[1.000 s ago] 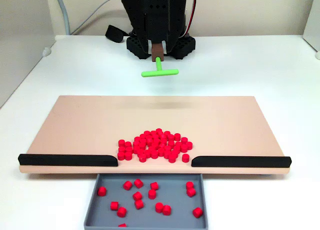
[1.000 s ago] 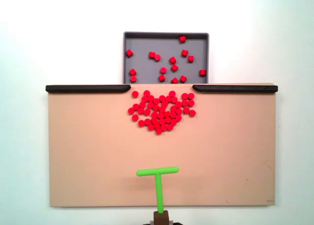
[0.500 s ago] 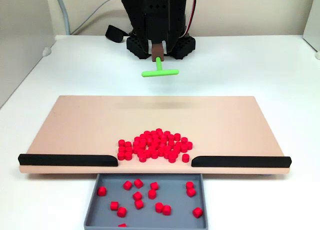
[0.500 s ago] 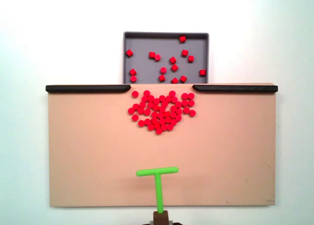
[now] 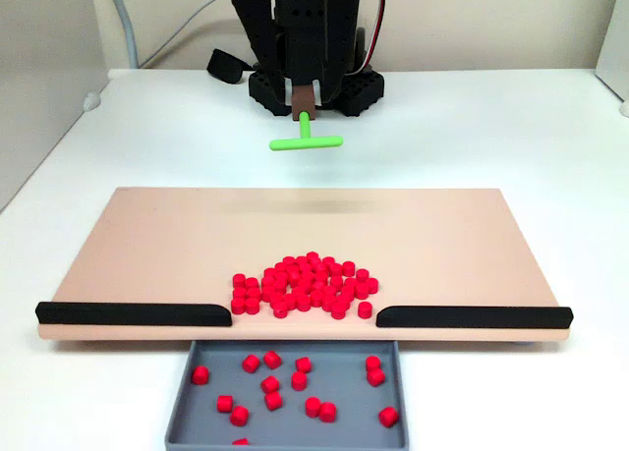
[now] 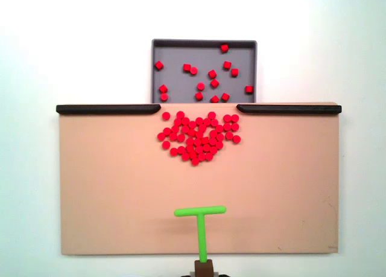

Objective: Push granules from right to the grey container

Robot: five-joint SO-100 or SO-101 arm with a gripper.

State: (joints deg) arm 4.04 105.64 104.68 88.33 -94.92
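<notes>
I've got the green T-shaped pusher stick (image 6: 201, 227) lifted above the peach board (image 6: 108, 192), well short of the granules (image 6: 199, 138) heaped at the gap between the black strips (image 5: 133, 313). More granules lie in the grey container (image 5: 344, 397). The gripper (image 5: 304, 99) is clamped on the stick's brown handle.

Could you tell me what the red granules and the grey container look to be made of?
The granules look like matte plastic: uniform bright red, no shine. The grey container also looks like matte plastic, probably moulded or printed: even grey, thin low walls, flat bottom. Neither can be confirmed by sight.
</notes>
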